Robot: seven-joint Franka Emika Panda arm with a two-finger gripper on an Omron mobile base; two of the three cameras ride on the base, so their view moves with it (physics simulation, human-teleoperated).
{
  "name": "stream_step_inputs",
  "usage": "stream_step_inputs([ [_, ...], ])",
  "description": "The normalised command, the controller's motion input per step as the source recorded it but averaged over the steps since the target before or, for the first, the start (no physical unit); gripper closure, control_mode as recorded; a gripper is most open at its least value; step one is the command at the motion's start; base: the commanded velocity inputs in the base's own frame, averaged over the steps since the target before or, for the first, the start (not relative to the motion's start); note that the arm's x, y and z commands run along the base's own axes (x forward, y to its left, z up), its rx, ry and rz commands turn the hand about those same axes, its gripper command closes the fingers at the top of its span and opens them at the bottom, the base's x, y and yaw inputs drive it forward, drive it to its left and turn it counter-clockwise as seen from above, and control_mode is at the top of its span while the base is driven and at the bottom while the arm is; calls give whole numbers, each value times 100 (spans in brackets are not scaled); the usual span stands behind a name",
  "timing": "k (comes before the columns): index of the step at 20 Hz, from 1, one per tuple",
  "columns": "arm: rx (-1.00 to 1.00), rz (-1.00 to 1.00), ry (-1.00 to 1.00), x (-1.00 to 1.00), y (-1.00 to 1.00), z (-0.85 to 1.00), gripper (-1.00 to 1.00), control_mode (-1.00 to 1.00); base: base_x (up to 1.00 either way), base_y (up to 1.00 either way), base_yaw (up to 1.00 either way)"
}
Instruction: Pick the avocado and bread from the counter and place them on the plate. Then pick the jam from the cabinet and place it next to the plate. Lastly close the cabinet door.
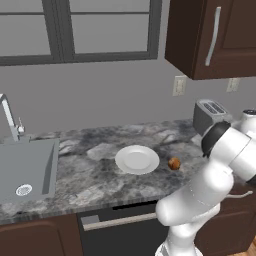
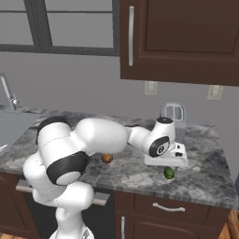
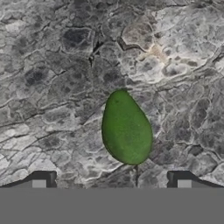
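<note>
Your fingers [image 3: 111,180] stand wide apart and hold nothing. In the hand view the avocado [image 3: 126,128] lies on the marbled surface [image 3: 52,87] just ahead of the two tips and between their lines, its narrow end pointing away from them; it touches neither finger. In the right base view you see the hand low over the avocado [image 2: 169,173], near the front edge of the surface. The bread [image 2: 107,158] lies well apart from the fingers, and the plate [image 1: 137,159] is just beyond the bread. The cabinet door [image 2: 133,37] is shut.
</note>
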Motion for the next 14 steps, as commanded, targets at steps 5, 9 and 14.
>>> stream_step_inputs([
  [5,0,0,0,11,-10,-21,-100,-100,0,0,0],
  [9,1,0,0,11,-16,-19,-100,-100,0,0,0],
  [14,0,0,0,9,-11,-20,-100,-100,0,0,0],
])
